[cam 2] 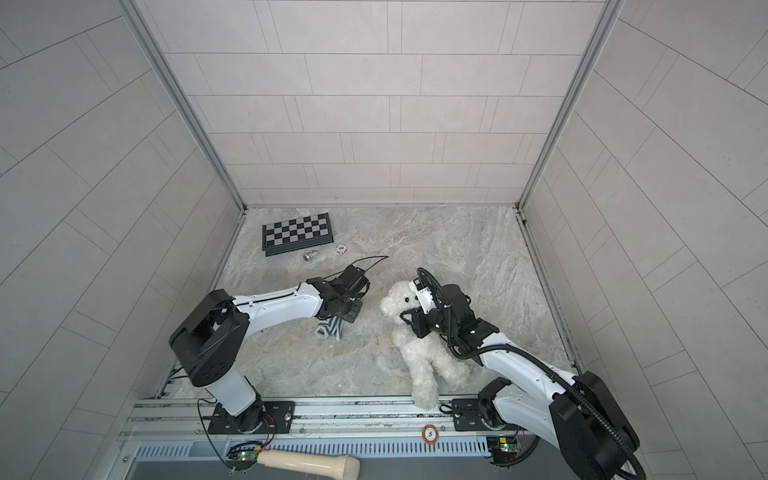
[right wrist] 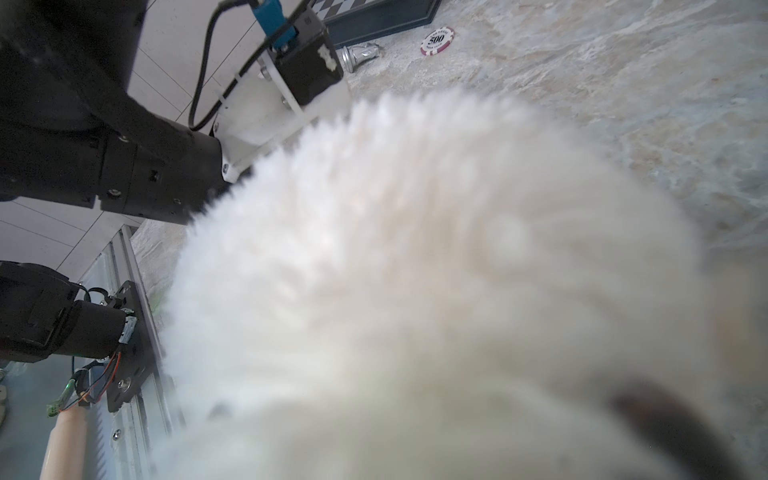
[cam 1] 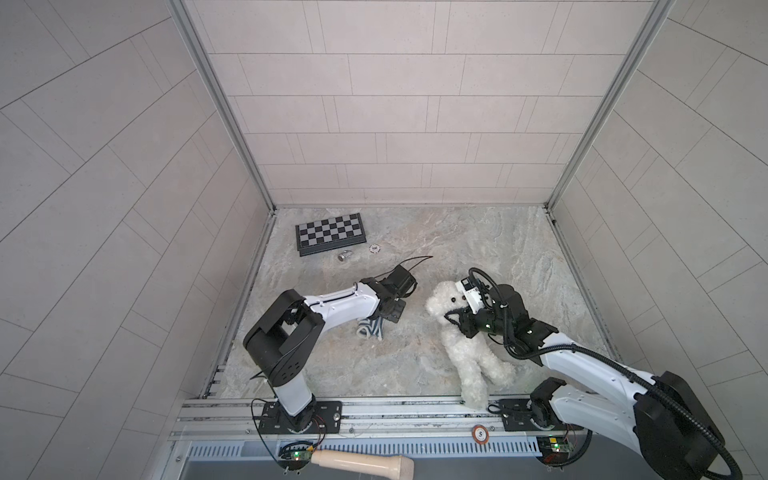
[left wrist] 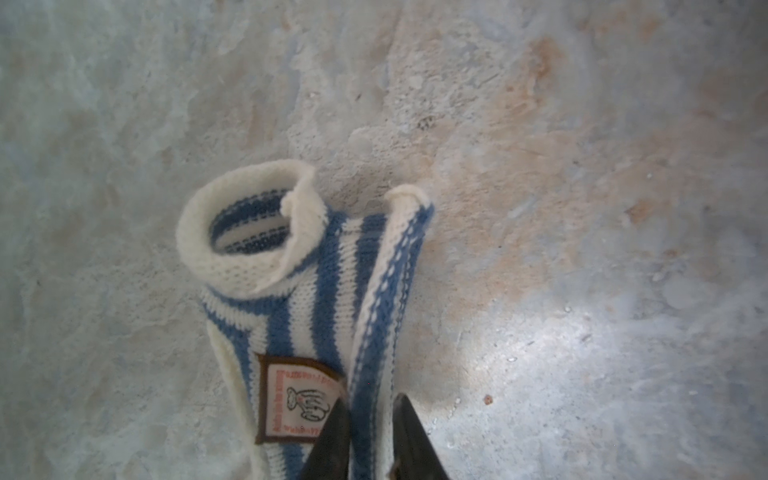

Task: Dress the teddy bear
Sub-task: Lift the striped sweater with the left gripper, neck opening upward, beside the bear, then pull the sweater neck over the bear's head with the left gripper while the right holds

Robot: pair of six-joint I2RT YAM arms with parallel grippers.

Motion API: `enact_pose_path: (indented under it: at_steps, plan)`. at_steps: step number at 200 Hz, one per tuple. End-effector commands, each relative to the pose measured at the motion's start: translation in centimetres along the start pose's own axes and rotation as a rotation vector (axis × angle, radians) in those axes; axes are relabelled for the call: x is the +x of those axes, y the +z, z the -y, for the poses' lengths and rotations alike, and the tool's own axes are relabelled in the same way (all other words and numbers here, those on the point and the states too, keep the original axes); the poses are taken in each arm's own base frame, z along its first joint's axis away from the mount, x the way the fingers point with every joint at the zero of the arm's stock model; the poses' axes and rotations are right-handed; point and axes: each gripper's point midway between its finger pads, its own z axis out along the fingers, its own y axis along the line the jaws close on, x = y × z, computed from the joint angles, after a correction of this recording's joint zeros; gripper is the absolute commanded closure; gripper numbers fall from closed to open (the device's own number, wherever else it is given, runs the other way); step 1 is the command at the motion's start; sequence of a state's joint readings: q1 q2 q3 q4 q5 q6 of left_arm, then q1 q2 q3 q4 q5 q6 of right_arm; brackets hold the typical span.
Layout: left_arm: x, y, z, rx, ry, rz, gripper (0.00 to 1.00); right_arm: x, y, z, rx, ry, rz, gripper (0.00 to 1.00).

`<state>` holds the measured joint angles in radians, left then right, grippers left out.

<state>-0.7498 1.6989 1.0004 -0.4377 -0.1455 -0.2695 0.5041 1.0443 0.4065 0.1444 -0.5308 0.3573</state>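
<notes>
The teddy bear (cam 1: 465,353) (cam 2: 419,353), fluffy and white, lies on its back right of centre with its head towards the back and one leg over the front rail. My right gripper (cam 1: 453,319) (cam 2: 407,318) is at its neck, fingers buried in the fur. Blurred fur (right wrist: 415,291) fills the right wrist view and hides the jaws. A small blue-and-white striped shirt (cam 1: 371,329) (left wrist: 299,291) lies crumpled left of the bear. My left gripper (cam 1: 382,322) (left wrist: 372,432) comes down on it and pinches its folded hem between both fingers, beside a sewn brown-edged label (left wrist: 297,399).
A folded chessboard (cam 1: 330,239) lies at the back left, with a poker chip (cam 1: 375,248) and a silver chess piece (cam 1: 344,256) just in front of it. Another chip (cam 1: 481,434) sits on the front rail, and a wooden handle (cam 1: 361,461) lies below it.
</notes>
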Motion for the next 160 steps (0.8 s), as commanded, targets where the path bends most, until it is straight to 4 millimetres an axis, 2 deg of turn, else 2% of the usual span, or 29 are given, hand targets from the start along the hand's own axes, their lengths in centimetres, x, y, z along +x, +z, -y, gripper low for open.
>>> enact_pose_path:
  at_steps: [1,11,32,51,85,113,137,160]
  plan:
    - [0.7,0.3,-0.7,-0.017,-0.001,-0.012,0.81,-0.8,-0.5,-0.5,-0.006,-0.006,0.030,1.00]
    - [0.8,0.3,-1.0,-0.019,-0.006,-0.009,0.77,-0.8,-0.6,-0.6,-0.006,-0.004,0.034,1.00]
    - [1.0,0.3,-1.5,-0.038,0.001,-0.010,0.59,-1.0,-0.6,-0.8,-0.013,-0.004,0.042,1.00]
    - [1.1,0.3,-1.6,-0.041,0.002,-0.009,0.58,-1.0,-0.6,-0.8,-0.016,-0.004,0.041,1.00]
    - [1.0,0.3,-1.2,-0.018,-0.005,-0.001,0.83,-0.6,-0.6,-0.8,-0.015,-0.004,0.035,1.00]
    - [0.8,-0.6,-1.0,0.008,-0.018,0.017,0.97,-0.2,-0.4,-0.6,-0.013,-0.002,0.028,1.00]
    - [0.5,-3.2,-1.2,0.040,-0.054,0.078,1.00,0.2,-0.1,-0.6,-0.012,-0.012,0.020,1.00]
    - [0.0,-6.4,-1.0,0.105,-0.077,0.145,1.00,0.4,0.7,-2.2,-0.033,-0.097,0.018,1.00]
